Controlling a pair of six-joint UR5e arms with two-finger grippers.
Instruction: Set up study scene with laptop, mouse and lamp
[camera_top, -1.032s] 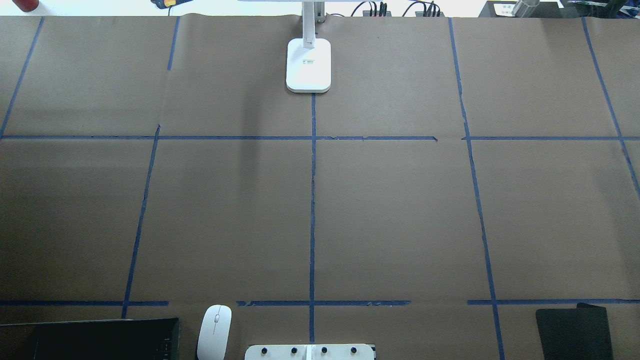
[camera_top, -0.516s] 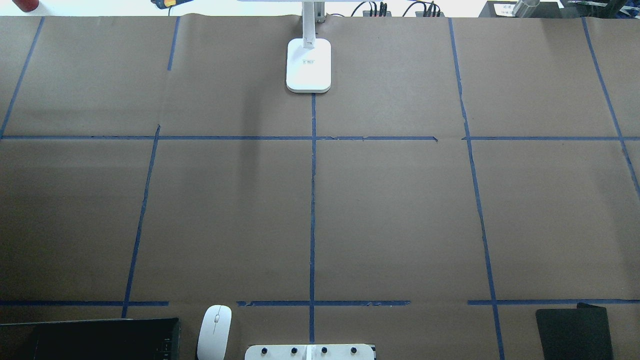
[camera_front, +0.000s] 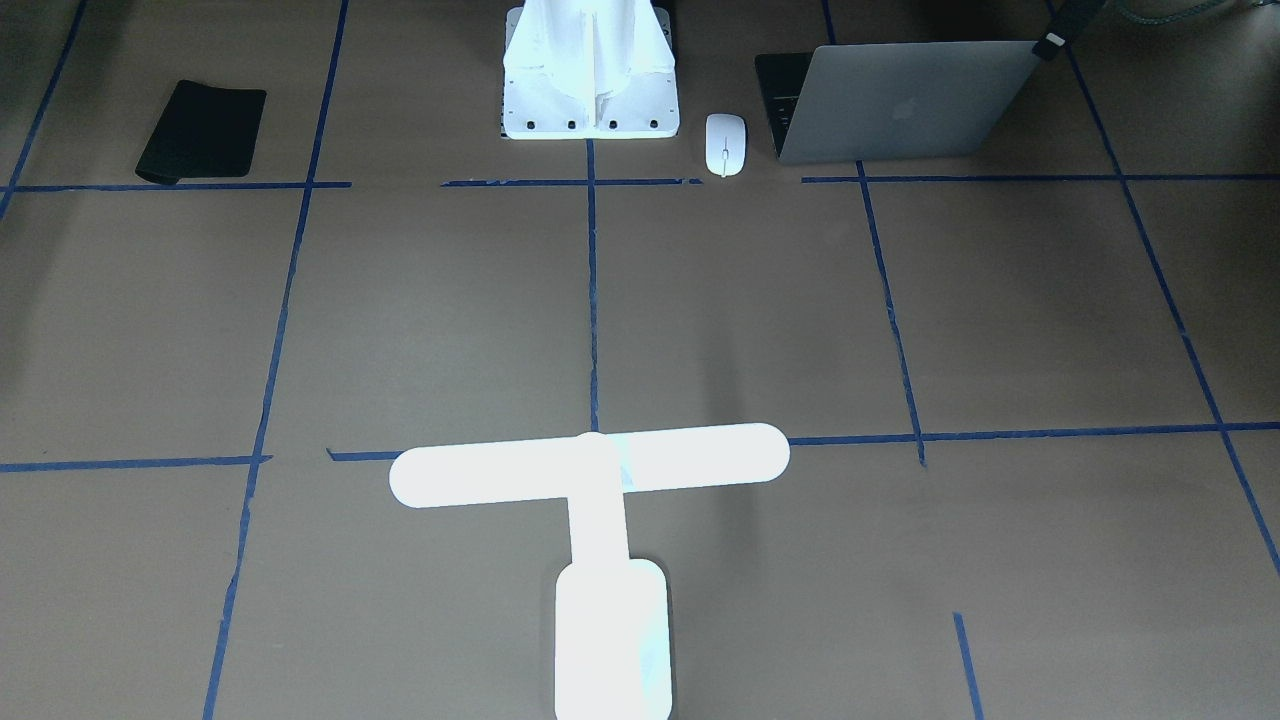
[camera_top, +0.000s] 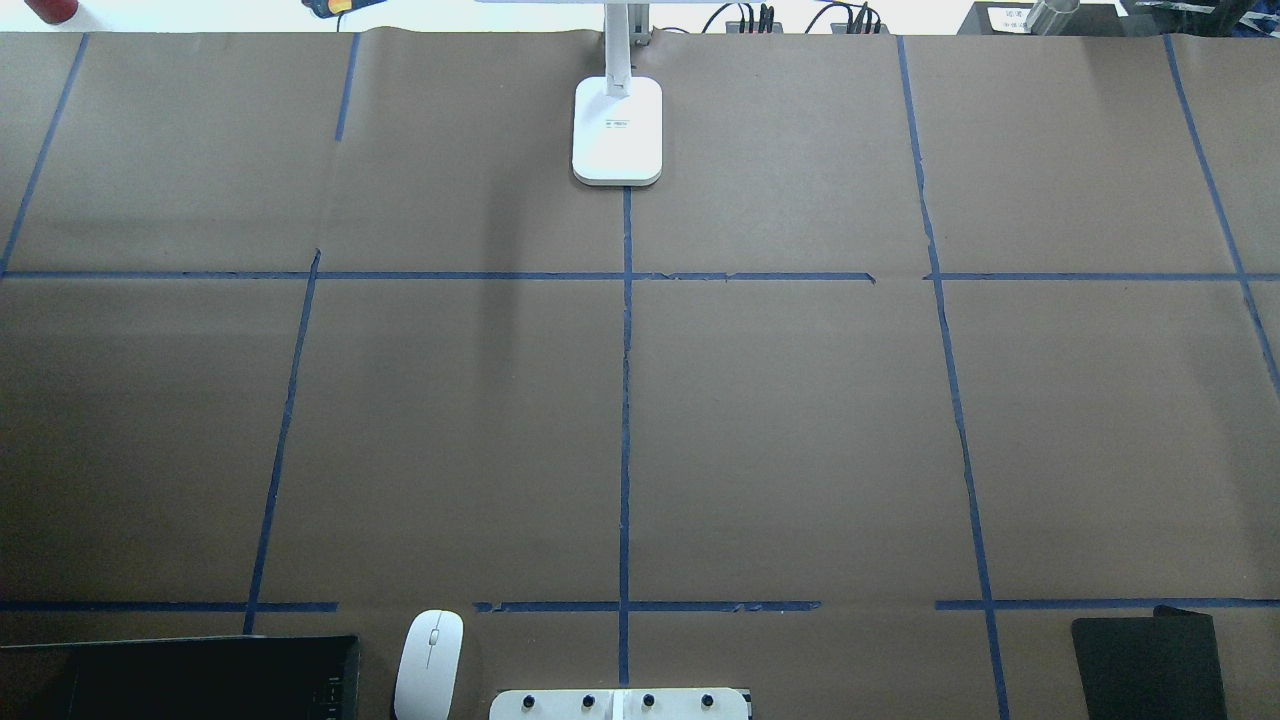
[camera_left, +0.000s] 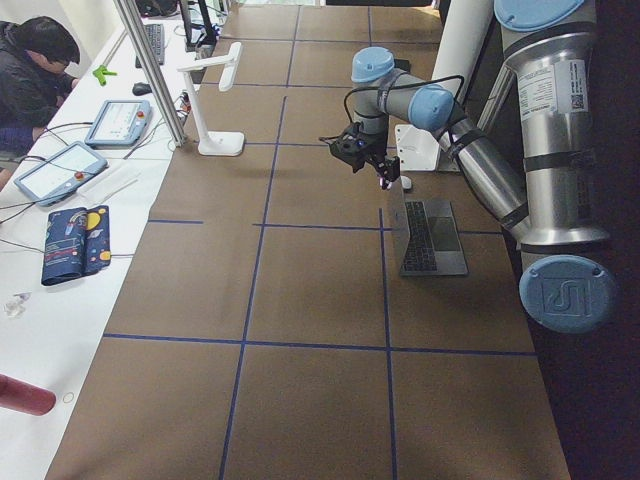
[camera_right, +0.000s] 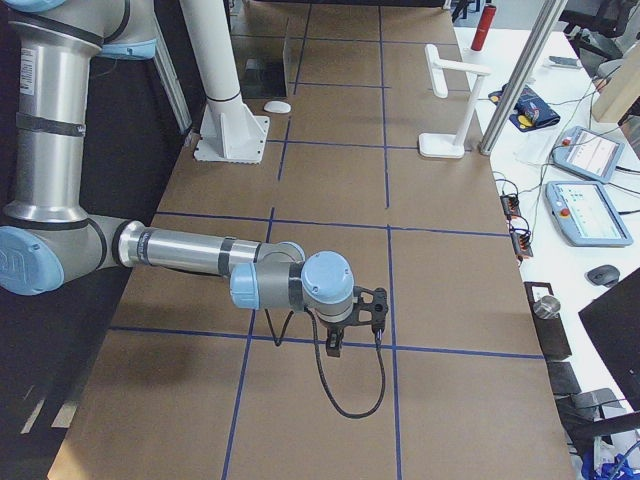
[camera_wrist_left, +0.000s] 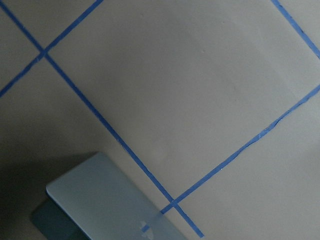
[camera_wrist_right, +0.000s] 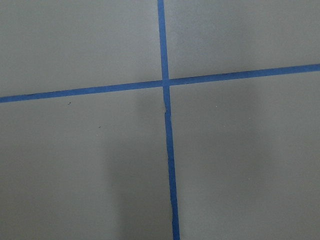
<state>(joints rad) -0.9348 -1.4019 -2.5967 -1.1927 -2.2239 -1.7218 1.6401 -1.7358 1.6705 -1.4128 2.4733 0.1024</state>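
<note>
Laptop: slim space-grey metal laptop (camera_front: 900, 100), open with lid up, at near-left edge of brown-paper tabletop (camera_top: 800, 420).
Mouse: small white oval mouse (camera_top: 430, 665), just right of laptop, not touching; sits btwn laptop & white robot pedestal (camera_top: 620, 705).
Lamp: glowing white T-shaped lamp (camera_front: 590, 470), upright at far centre, well apart from the other items.
Mat: flat black rectangular mat (camera_top: 1148, 665), near right.
Left tool: left tool (camera_left: 380, 175) hovers just above laptop's lid edge. Seen from side view only, but fingers are spread wide.
Right tool: right tool (camera_right: 335, 345) hangs over bare paper by a blue tape crossing (camera_wrist_right: 165, 82) at right end. Fingers: spread wide too.
Step (my read): laptop goes first, left arm to bring it toward centre.
How to: lid prob swings on its hinge, so a hold on the base is safer than the thin lid. Keep it low & level. Smooth metal may slip, so grip square. Mind the mouse alongside, easily knocked. Leave room on the right for mouse.
Count: 1 laptop, 1 mouse, 1 lamp, 1 mat, 2 tools.
</note>
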